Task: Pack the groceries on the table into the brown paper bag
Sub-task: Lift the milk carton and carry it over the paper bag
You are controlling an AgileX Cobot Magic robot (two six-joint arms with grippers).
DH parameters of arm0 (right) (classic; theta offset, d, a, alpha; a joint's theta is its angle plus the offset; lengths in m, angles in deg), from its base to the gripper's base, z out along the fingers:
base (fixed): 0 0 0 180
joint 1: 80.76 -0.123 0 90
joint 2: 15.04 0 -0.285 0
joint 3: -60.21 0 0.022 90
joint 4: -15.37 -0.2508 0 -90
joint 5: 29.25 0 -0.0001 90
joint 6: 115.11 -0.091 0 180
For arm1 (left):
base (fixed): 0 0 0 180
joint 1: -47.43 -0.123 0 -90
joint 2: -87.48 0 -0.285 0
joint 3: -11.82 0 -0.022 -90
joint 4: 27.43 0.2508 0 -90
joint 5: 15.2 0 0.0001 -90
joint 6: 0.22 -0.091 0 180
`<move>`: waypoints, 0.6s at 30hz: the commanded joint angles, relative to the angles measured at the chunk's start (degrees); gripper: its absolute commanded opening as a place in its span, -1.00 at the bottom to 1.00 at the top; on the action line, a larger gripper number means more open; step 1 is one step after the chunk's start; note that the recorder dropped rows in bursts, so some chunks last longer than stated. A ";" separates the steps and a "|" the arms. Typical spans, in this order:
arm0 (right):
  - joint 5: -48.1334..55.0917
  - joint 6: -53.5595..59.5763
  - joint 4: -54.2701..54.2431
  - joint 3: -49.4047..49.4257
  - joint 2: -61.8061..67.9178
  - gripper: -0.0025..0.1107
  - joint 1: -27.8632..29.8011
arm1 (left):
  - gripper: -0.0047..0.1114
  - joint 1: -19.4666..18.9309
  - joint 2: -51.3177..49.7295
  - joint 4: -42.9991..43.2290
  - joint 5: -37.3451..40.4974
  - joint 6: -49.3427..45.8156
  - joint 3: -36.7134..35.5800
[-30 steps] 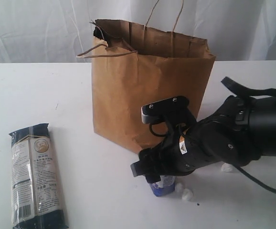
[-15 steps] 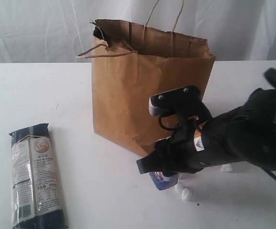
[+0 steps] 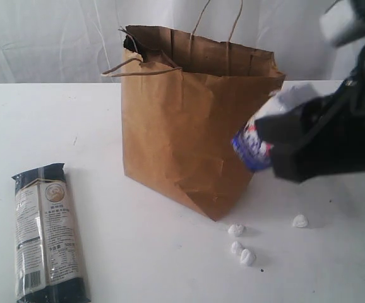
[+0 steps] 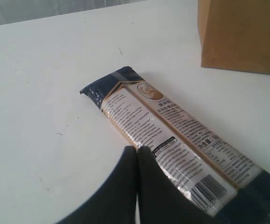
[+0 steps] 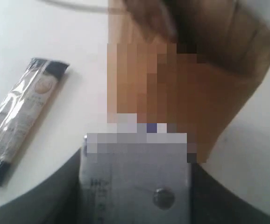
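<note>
The right jaws grasped the small white-blue carton [image 3: 252, 146] beside the crinkled brown paper bag [image 3: 182, 126], mid-way across the white counter [image 3: 75, 113], not yet inside. The long dark-blue noodle packet [image 3: 47, 233] lay unpacked near the front-left corner, with the left jaws clenched, empty, above it.

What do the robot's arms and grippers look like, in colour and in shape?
The right arm is a bulky matte black body with a pale grey block above it. It is blurred in the exterior view, so no cable or marking can be made out. The left gripper has two smooth black jaws, each tapering to a narrow tip, with no print on them.
</note>
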 commanded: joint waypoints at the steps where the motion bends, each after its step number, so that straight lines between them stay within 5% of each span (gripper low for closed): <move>1: 1.15 -1.38 12.33 -8.50 1.60 -0.96 0.05 | -0.92 -0.08 0.25 -0.35 0.00 -0.18 -0.23; 18: -2.93 3.61 11.09 -27.96 28.80 -0.96 10.26 | -0.92 -0.08 0.25 -0.35 0.00 -0.18 -0.23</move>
